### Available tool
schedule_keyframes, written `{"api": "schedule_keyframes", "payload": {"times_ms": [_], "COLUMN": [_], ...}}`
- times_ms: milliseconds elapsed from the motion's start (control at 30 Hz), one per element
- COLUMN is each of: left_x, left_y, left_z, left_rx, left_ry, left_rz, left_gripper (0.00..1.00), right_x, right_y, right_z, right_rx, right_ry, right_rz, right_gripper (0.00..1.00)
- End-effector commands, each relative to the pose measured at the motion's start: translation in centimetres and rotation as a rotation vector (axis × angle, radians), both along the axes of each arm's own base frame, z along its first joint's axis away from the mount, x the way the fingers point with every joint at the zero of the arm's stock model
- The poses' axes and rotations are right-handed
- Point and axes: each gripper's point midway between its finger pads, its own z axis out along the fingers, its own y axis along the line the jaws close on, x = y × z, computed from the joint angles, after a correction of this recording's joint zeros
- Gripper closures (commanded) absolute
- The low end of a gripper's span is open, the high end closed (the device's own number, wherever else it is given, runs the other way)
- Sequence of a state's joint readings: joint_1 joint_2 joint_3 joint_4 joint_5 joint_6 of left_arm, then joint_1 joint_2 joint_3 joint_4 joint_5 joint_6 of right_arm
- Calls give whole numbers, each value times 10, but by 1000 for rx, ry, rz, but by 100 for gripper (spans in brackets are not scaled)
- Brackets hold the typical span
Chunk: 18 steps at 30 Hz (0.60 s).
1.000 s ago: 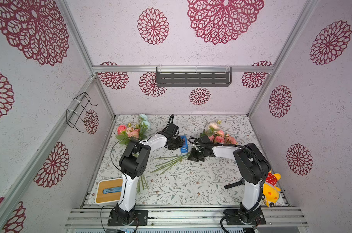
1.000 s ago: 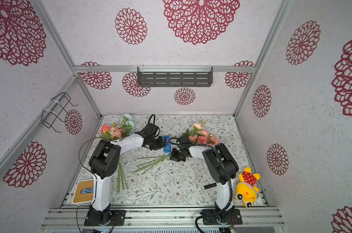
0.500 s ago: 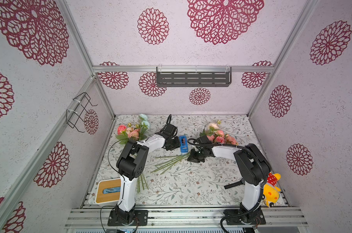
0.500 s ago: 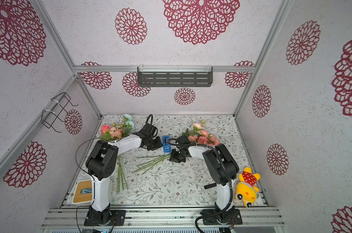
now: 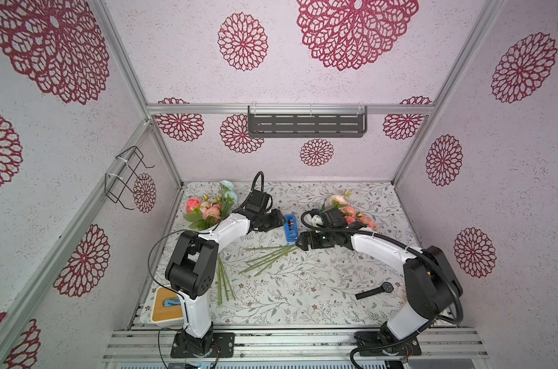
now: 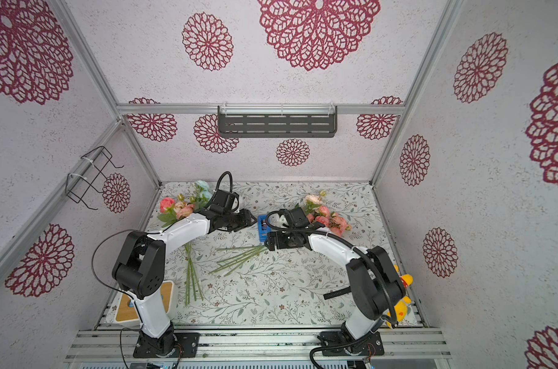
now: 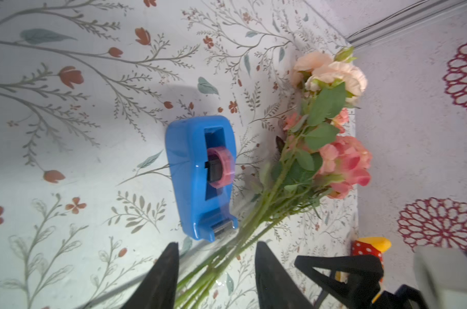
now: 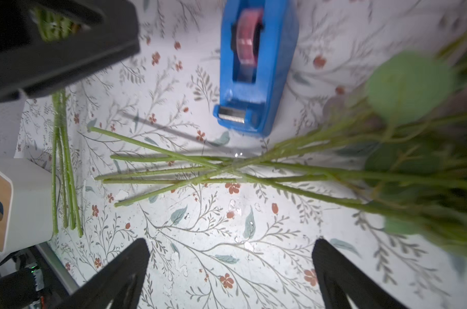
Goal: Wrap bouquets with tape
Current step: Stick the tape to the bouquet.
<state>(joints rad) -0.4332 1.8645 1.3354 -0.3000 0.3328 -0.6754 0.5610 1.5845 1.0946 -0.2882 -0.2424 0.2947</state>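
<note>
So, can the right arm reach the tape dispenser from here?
Probably yes. The right gripper is open and empty, the tape dispenser sits close ahead, and only the bouquet stems lie flat between them, low enough to pass over.

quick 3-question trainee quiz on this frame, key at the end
1. True or false: the right gripper is shut on the stems.
2. Which has the pale blue bloom? A) the bouquet beside the left arm B) the bouquet beside the right arm
3. Fill in: the tape dispenser is coloured ____.
Key: 1 false, its jaws stand open and empty. 2 A. 3 blue.
</note>
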Motion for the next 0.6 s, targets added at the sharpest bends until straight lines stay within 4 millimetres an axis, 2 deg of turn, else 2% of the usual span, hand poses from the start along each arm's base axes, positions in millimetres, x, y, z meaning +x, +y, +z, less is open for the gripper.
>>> {"api": "schedule_keyframes", "payload": {"times_ms": [0, 133, 200, 267, 333, 400, 467, 567], "left_x": [-8, -27, -34, -37, -41, -45, -46, -47], "left_y": [-6, -10, -13, -14, -11, -8, -3, 3], "left_z": [17, 3, -4, -8, -16, -25, -36, -54], "left_rx": [-6, -25, -37, -42, -12, 60, 119, 142], "left_ry": [-86, -26, 0, 8, 12, 24, 41, 76], "left_rz": [-161, -278, -312, -324, -336, -359, -350, -307], "left_gripper": [37, 30, 31, 33, 36, 36, 37, 39], "right_x": [24, 37, 34, 28, 20, 18, 17, 16], "right_y": [-10, -8, 0, 5, 5, 1, 5, 22], "right_z": [53, 97, 98, 80, 52, 30, 19, 11], "right_rx": [-89, -114, -152, -249, -370, -437, -426, -364], "right_ry": [-321, -588, -653, -670, -645, -624, -617, -634], "right_rz": [65, 135, 255, 428, 622, 719, 777, 849], "right_gripper": [1, 4, 6, 9, 12, 13, 13, 16]}}
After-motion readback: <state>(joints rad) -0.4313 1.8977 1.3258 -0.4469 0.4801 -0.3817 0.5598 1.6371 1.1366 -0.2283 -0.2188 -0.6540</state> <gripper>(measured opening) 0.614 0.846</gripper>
